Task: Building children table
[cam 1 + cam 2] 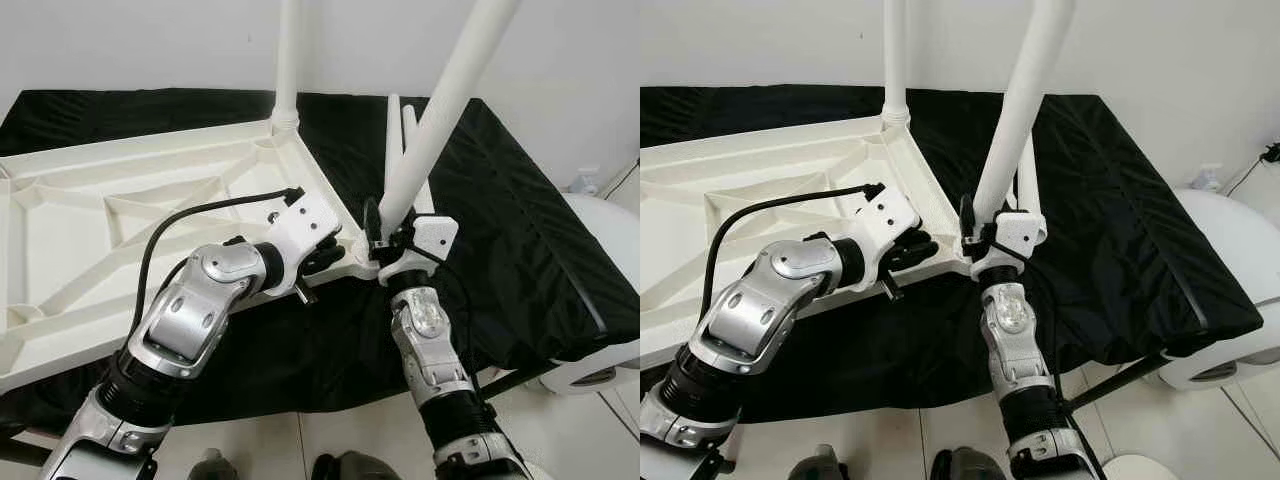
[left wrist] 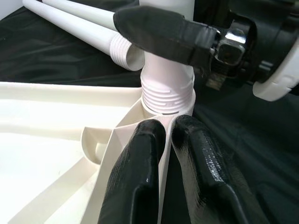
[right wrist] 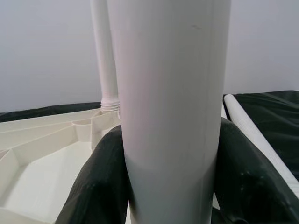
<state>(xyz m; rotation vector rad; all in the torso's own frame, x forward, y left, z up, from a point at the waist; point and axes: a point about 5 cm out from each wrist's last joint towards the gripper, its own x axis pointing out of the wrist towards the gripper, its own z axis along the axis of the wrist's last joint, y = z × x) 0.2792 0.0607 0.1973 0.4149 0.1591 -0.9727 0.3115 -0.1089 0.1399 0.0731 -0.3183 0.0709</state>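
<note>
No text, label, brand, number or sign can be read on anything here; any fine print is perhaps too small to see.

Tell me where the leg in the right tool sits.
The leg stands tilted at the tabletop's near right corner, its threaded base in the socket, gripped by the right tool, left tool beside.
</note>
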